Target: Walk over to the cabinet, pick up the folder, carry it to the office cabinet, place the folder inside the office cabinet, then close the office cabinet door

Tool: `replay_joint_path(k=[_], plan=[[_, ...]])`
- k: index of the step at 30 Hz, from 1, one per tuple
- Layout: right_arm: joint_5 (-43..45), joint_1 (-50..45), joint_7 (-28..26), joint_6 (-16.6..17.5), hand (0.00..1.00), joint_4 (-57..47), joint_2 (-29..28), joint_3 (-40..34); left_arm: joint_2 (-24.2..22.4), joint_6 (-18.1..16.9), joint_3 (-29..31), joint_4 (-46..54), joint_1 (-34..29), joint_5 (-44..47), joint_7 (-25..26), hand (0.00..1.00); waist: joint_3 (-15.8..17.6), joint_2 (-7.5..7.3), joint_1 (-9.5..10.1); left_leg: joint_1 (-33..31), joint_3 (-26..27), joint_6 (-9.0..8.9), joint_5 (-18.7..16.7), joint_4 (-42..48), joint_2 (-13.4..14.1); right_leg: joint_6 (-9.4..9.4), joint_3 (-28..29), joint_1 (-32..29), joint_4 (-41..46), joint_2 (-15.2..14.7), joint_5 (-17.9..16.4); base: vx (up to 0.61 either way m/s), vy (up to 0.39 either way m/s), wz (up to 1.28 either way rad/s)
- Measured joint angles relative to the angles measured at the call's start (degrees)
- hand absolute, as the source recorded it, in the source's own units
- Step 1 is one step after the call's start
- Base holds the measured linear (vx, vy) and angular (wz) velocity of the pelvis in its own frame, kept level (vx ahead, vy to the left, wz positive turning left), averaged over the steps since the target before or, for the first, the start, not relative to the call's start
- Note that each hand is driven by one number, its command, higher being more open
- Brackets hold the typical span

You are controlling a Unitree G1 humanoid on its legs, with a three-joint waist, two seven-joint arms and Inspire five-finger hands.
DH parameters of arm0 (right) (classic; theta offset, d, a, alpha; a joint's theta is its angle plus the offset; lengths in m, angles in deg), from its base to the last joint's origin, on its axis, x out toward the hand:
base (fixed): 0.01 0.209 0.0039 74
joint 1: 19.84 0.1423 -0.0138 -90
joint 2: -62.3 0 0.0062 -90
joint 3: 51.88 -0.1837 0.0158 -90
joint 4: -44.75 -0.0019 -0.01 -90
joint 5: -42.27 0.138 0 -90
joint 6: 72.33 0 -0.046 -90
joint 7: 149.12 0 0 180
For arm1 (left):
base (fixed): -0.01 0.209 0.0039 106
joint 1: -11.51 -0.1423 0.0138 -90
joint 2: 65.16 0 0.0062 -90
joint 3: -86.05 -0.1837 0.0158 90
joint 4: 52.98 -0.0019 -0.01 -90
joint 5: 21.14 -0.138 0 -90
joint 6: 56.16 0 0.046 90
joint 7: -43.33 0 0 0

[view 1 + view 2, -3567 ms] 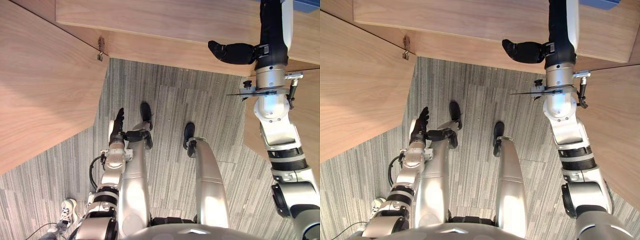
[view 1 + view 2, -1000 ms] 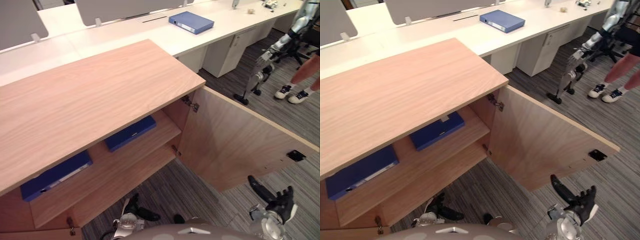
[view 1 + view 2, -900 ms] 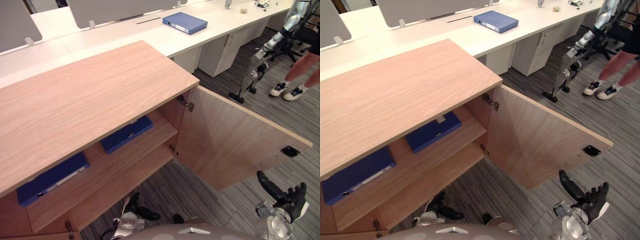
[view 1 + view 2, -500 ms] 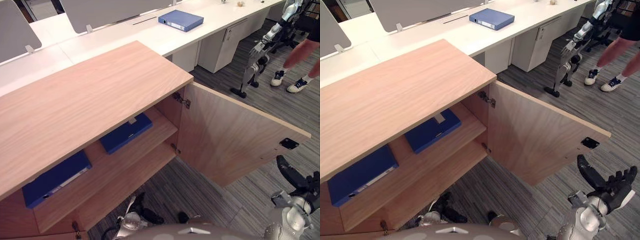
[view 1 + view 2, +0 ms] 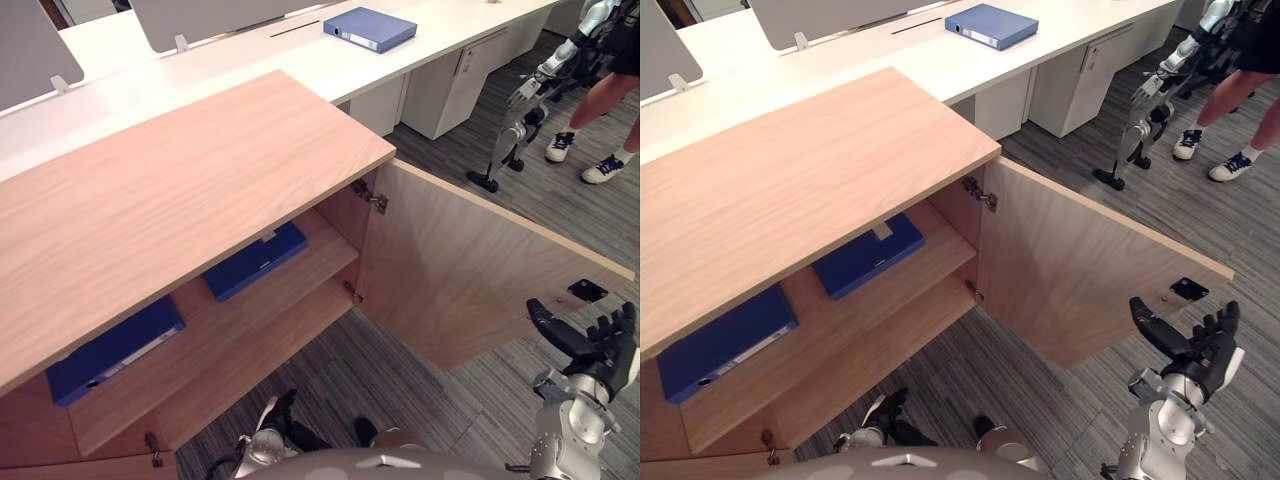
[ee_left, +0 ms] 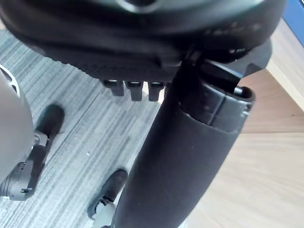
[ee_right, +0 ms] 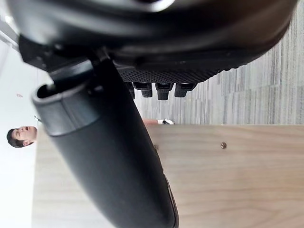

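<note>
The wooden cabinet point(image 5: 190, 180) stands with its right door point(image 5: 470, 280) swung wide open. Two blue folders lie flat on its upper shelf, one near the middle point(image 5: 255, 262) and one at the left point(image 5: 112, 350). A third blue folder point(image 5: 370, 28) lies on the white desk point(image 5: 250, 70) behind. My right hand point(image 5: 592, 345) is open with fingers spread, raised just outside the door's free edge and apart from it. In the right wrist view the thumb point(image 7: 109, 152) lies across the door's wood face. My left hand point(image 5: 877, 425) hangs close in front of my body, open and holding nothing.
A second door point(image 5: 80, 468) stands open at the lower left. Grey carpet point(image 5: 400, 380) lies before the cabinet. Another robot point(image 5: 520, 100) and a person's legs point(image 5: 610, 110) stand in the aisle at the upper right, beside white desk drawers point(image 5: 470, 70).
The camera swung up from the floor to the cabinet. My right hand left the shelf, dropped outside the door, and over the last second rose toward the door's free edge.
</note>
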Motion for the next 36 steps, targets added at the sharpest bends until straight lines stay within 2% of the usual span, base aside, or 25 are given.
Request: replay_joint_path(k=[9,12,17,25,32,36], plan=[[-3.7,1.8,-0.5,0.0,1.0,2.0,0.5,3.3,0.1,-0.4,-1.1,-0.6,0.1,-0.9,0.1,1.0,0.0,-0.06,-0.08,-0.4,-0.3,0.36,0.2,0.0,-0.7,0.58,0.2,-0.1,-0.7,-0.5,0.5,-0.03,-0.06,0.01],[-3.8,2.2,-0.5,0.0,1.0,2.0,0.5,5.5,0.3,-0.4,-1.1,-0.7,0.1,-0.9,0.1,1.0,0.1,-0.13,-0.93,-0.9,-0.1,0.62,0.3,0.0,-0.9,0.9,0.7,-0.3,-1.7,-0.7,1.4,-0.03,-0.047,-0.06],[-4.4,1.6,-0.5,0.0,1.0,0.4,-0.4,8.1,0.7,-0.4,-1.2,-0.7,0.3,-0.9,0.1,1.0,0.3,-0.49,-1.13,-1.2,0.7,0.81,0.4,0.0,-1.1,1.14,2.0,-0.9,-2.3,-0.6,2.4,-0.03,-0.058,-0.13],[-4.6,-12.5,-0.1,-0.1,1.0,-14.4,-7.0,15.8,0.5,-0.4,-2.4,-0.7,0.7,-0.8,0.5,1.0,0.3,-0.52,-1.37,-0.6,0.9,0.89,0.5,0.0,-0.9,1.25,2.3,-0.8,-2.6,-0.6,3.1,-0.02,-0.069,-0.05],[-3.0,-24.6,0.0,-0.1,1.0,-23.4,-8.7,25.3,0.4,-0.4,-4.9,-0.6,0.5,-0.8,1.0,1.0,0.4,-0.71,-1.78,0.6,2.1,0.59,0.2,0.0,-0.8,1.52,3.1,0.1,-3.0,-0.4,3.5,-0.01,-0.063,-0.09],[1.7,-32.8,-0.3,-0.1,1.0,-29.2,-8.2,32.0,0.5,-0.4,-6.8,-0.6,0.7,-0.9,1.0,1.0,0.2,-1.05,-2.02,0.7,2.3,0.97,0.1,0.1,-0.7,2.12,3.3,0.2,-2.9,-0.3,3.5,0.0,-0.073,-0.03]])
